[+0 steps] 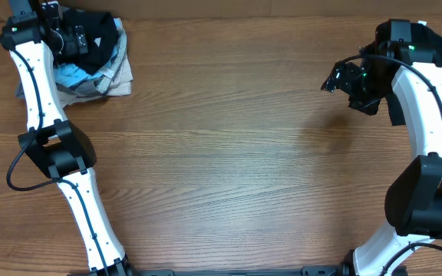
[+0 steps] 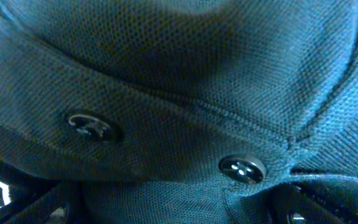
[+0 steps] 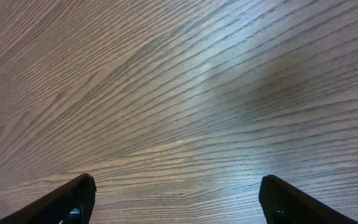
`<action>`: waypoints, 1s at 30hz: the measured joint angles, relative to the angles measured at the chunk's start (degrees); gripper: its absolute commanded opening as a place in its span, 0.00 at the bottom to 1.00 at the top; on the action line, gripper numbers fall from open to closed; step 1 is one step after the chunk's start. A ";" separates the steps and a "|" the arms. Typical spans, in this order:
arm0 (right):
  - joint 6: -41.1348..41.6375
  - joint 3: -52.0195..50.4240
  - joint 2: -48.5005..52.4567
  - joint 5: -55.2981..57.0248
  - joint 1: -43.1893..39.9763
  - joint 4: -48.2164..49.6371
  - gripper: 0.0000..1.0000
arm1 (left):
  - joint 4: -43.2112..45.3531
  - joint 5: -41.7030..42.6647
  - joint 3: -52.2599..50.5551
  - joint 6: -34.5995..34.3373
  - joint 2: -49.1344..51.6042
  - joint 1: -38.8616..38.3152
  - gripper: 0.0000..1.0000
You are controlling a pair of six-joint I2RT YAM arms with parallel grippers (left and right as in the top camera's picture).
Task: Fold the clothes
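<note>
Black piqué polo, soft, light, floppy, tops clothes pile at far-left of surface. L gripper buried in it, fingers open. R gripper fingers spread over bare wood. Best hold prob. shoulder seam, clear of buttons.

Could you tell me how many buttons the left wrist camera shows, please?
2: one button left of centre on the dark garment, the other button lower right beside a seam. More may be hidden in folds.
</note>
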 measured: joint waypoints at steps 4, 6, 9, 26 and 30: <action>-0.20 0.11 0.00 0.00 0.00 0.02 0.97 | -0.98 -0.09 1.22 -0.11 0.00 -0.13 1.00; -0.59 1.66 0.00 0.04 0.00 -0.92 1.00 | -1.99 -0.11 2.12 -0.26 -0.17 -0.28 1.00; -1.38 9.33 0.00 0.70 0.00 -4.00 1.00 | -4.31 -0.07 2.40 -0.59 -2.43 -0.55 1.00; -2.75 53.96 -4.94 -7.98 -0.02 -29.20 1.00 | -10.69 -0.96 4.98 -0.63 -26.25 -1.14 1.00; -2.75 53.96 -4.94 -12.04 0.00 -29.22 1.00 | -10.75 -0.96 4.85 -0.63 -25.97 -1.14 1.00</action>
